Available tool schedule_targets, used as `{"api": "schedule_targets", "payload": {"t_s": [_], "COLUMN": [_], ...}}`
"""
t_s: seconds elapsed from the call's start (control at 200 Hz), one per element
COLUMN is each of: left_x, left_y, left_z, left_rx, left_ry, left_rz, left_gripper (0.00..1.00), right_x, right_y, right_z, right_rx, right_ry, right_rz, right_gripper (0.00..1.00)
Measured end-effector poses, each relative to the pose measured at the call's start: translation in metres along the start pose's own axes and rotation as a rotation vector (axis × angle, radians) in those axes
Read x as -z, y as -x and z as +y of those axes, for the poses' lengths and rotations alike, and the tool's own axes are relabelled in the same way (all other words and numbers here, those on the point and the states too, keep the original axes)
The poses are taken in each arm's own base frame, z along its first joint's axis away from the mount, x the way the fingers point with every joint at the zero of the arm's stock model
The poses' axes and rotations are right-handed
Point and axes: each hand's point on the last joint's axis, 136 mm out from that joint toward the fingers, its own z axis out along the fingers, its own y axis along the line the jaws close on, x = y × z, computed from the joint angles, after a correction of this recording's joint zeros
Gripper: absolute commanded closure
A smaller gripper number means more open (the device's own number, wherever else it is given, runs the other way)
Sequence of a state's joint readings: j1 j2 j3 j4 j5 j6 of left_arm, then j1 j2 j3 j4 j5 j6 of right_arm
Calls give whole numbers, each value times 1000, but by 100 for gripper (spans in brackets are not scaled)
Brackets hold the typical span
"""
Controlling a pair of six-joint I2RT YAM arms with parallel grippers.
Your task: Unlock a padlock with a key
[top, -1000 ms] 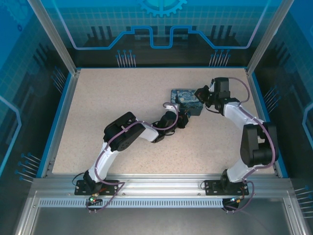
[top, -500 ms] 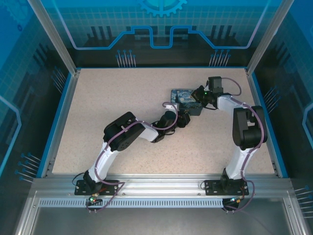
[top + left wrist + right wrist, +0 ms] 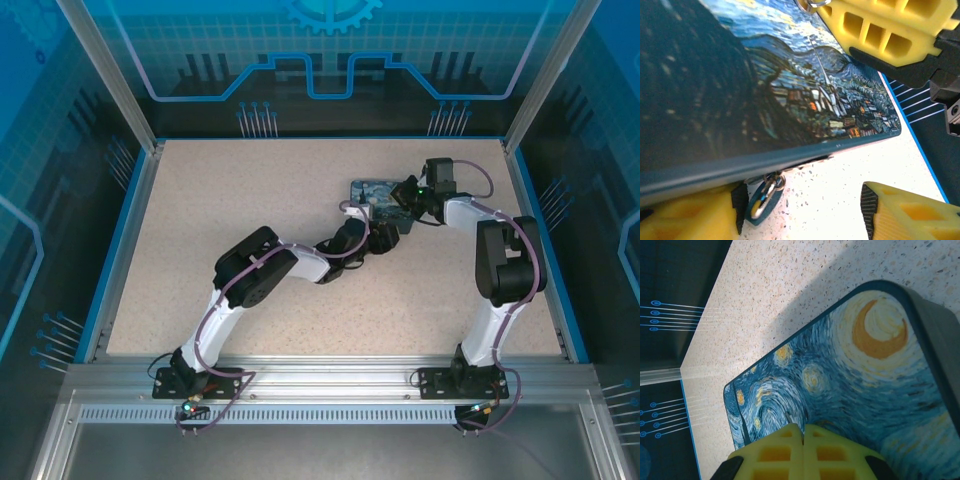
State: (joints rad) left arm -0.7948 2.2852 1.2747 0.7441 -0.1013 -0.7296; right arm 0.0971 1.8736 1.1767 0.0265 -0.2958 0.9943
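Padlock (image 3: 761,201): A small teal body with a thin metal loop is seen in the left wrist view, lying on the speckled table (image 3: 840,185) just under the near edge of the painted box (image 3: 790,100).
Padlock long axis: It is set on a diagonal in that view, from lower left to upper right. The upper end is tucked against the box's rim and the lower end points away from the box.
Padlock relative to left gripper (image 3: 802,207): It is found inside the gap, hard against the inner face of the left-hand finger (image 3: 685,217) and well apart from the other finger. Whether it is touched cannot be told.
Left gripper state: The fingers are spread wide and nothing is clamped. The box's edge is overhung above the gap.
Right gripper (image 3: 803,450): The two yellow fingers are pressed together with no gap over the box's painted lid. Anything pinched between them cannot be made out.
Metal ring (image 3: 812,4): A small ring is noted at the tip of the right gripper's finger. What it belongs to cannot be told.
Box position: In the overhead view it is placed toward the table's far right, between the two grippers.
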Motion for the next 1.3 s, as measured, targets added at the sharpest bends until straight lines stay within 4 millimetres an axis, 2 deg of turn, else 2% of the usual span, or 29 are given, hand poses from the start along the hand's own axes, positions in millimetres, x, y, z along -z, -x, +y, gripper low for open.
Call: {"api": "schedule_targets", "payload": {"t_s": [0.49, 0.72, 1.151, 1.301], "left_x": [-14, -15, -17, -17], "left_y": [-9, -7, -3, -3], "left_z": [-1, 4, 15, 15], "left_rx": [-203, -208, -112, -68], "left_ry": [111, 180, 211, 167], "left_rz": [-30, -71, -88, -79], "left_gripper": [45, 51, 92, 98], "right_x": [-2, -4, -5, -5], "right_y": [0, 0, 1, 1], "right_z": [0, 1, 3, 3], "right_rx": [0, 2, 7, 7], "right_ry": [9, 20, 30, 30], "right_rz": [-2, 3, 1, 2], "right_gripper": [100, 100, 100, 100]}}
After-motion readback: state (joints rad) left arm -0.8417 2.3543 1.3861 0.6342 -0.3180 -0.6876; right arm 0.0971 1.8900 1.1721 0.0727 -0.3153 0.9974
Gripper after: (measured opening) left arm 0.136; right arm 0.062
